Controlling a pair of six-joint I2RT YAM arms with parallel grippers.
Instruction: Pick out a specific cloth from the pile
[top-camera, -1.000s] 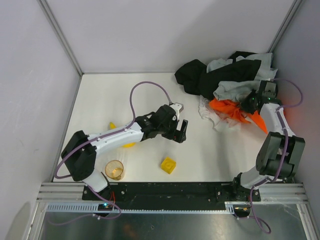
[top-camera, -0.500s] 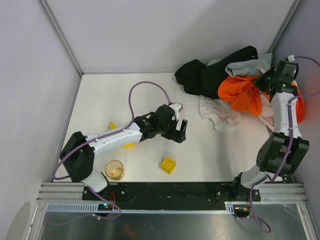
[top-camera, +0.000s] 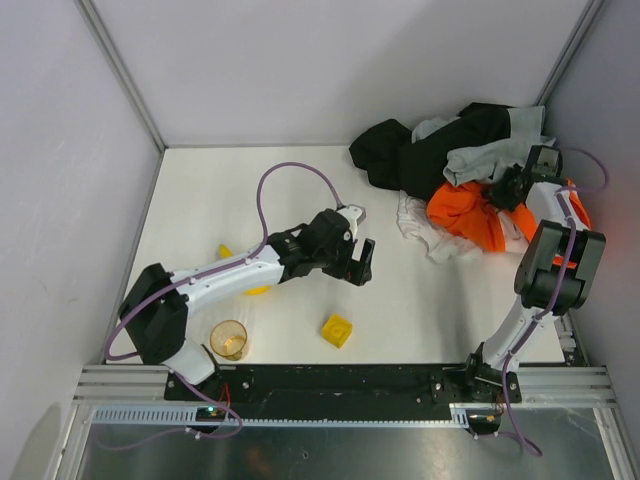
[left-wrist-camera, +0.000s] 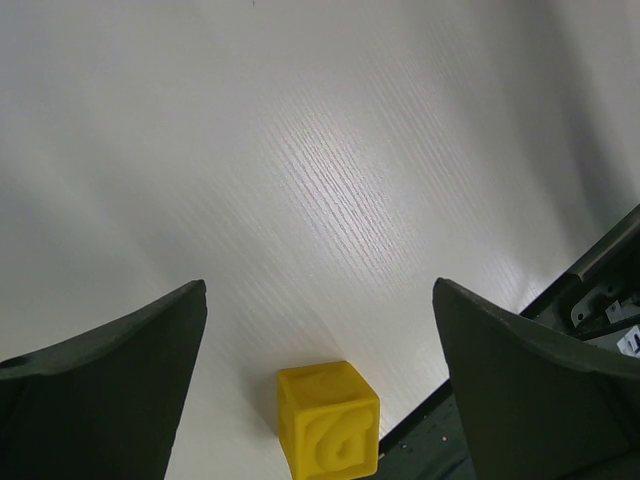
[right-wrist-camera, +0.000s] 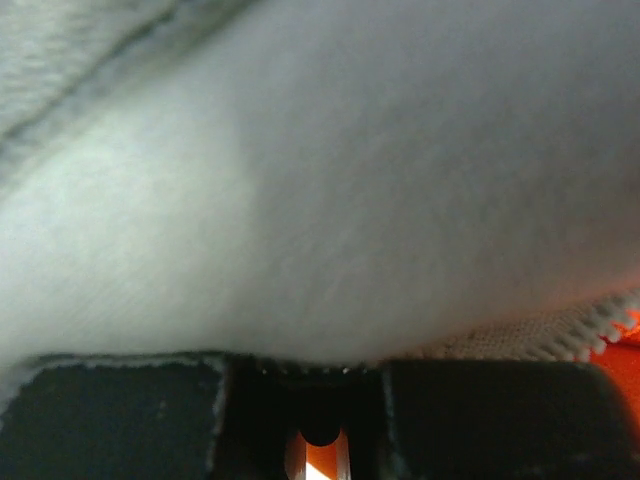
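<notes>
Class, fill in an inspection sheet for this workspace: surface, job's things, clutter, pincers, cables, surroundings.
Surface: white table, faint wood grain.
Job's things: white cloth lies at the near edge of the pile, partly under an orange garment.
Clutter: yellow cube, amber cup, banana half hidden by the left arm.
Pincers: left pincer open above bare table; right pincer buried in the pile, its jaws closed on fabric.
Cables: purple cable loops over the left arm; a second cable trails from the right arm's base.
Surroundings: plain grey walls; metal rail at the near edge.

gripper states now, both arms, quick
Left gripper: open, empty, above the table.
Right gripper: buried in the pile; closed on fabric.
</notes>
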